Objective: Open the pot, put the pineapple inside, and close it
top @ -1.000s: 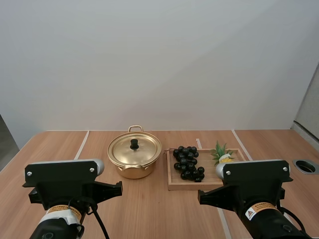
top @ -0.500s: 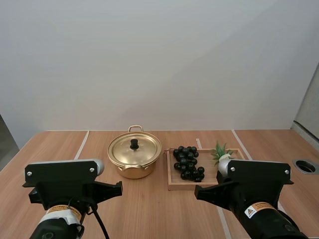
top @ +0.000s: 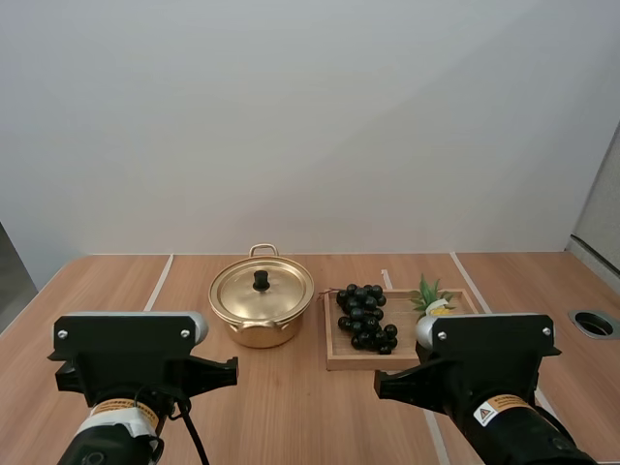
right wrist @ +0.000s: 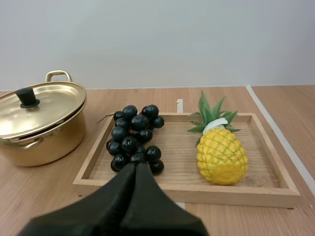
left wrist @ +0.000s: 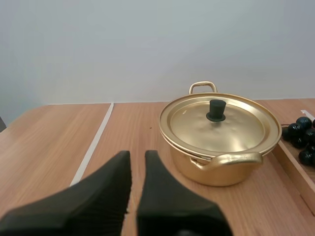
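The pineapple (right wrist: pixel 221 155) is lying on its side in the right half of the tray (right wrist: pixel 187 191). Its green crown is pointing toward the far wall. Its body is bright yellow with a diamond-patterned skin, short and plump, and a white band is wrapping the base of the leaves. It is resting apart from the grapes (right wrist: pixel 134 138), a dark bunch that is taking up the left half of the same tray.

The pot (left wrist: pixel 221 164) is standing on the worktop (top: pixel 291 407) just left of the tray. It is golden and shiny, with a loop handle on its near and far sides. The lid (left wrist: pixel 219 125) is sitting squarely on it, with a black knob (left wrist: pixel 216 109) sticking up at its centre.

The left pincer (left wrist: pixel 138 158) is hovering low over the worktop, short of the pot and facing it. Its fingers are standing narrowly apart, gripping nothing, with wood showing through the slit. The right pincer (right wrist: pixel 136 168) is hanging in front of the tray's near rim, its tip toward the grapes. Its fingers are pressing together into one dark wedge, holding nothing.
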Controlling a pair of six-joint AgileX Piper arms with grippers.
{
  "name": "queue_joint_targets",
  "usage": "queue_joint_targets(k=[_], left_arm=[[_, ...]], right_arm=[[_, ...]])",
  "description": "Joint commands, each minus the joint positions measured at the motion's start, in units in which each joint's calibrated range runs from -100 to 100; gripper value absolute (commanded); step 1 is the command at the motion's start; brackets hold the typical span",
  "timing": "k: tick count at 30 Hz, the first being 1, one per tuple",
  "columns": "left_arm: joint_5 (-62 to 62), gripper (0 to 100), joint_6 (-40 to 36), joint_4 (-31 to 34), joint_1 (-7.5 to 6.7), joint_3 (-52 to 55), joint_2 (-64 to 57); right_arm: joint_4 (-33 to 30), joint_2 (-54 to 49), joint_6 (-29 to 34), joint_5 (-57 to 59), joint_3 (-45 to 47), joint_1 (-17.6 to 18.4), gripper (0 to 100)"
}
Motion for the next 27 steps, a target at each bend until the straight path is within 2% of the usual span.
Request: queue_joint_targets(k=[1,2,3,5,8,10,12,22,27], left_arm=[[-0.36,64,1.09,0.21,-0.38,0.00,0.00],[-0.36,79,1.09,0.21,-0.38,0.00,0.00],[-0.36,99,1.09,0.21,-0.38,0.00,0.00],[-0.36,100,1.09,0.21,-0.38,0.00,0.00],[0.57,100,0.85,0.31,-0.38,0.00,0.00],[0.21,100,0.74,-0.24,-0.38,0.00,0.00],[-0.93,100,0.74,-0.72,-0.38,0.00,0.00],[-2.83,100,0.65,-1.44,-0.38,0.00,0.00],[-6.47,100,2.30,0.06,-0.38,0.00,0.00]], right_arm=[[0.24,0.00,-1.08,0.29,0.00,0.54,18],[0.32,0.00,-1.08,0.29,0.00,0.75,34],[0.32,0.00,-1.08,0.29,0.00,0.84,50],[0.32,0.00,-1.17,0.29,0.00,0.98,100],[-0.92,0.00,-2.25,-0.45,0.00,0.98,100],[-5.83,0.00,-2.26,-0.98,0.00,0.98,100],[-8.04,0.00,-2.26,-1.39,0.00,0.98,100],[-5.30,0.00,-2.03,-1.83,0.00,0.98,100],[-6.10,0.00,-2.15,-11.81,0.00,0.44,100]])
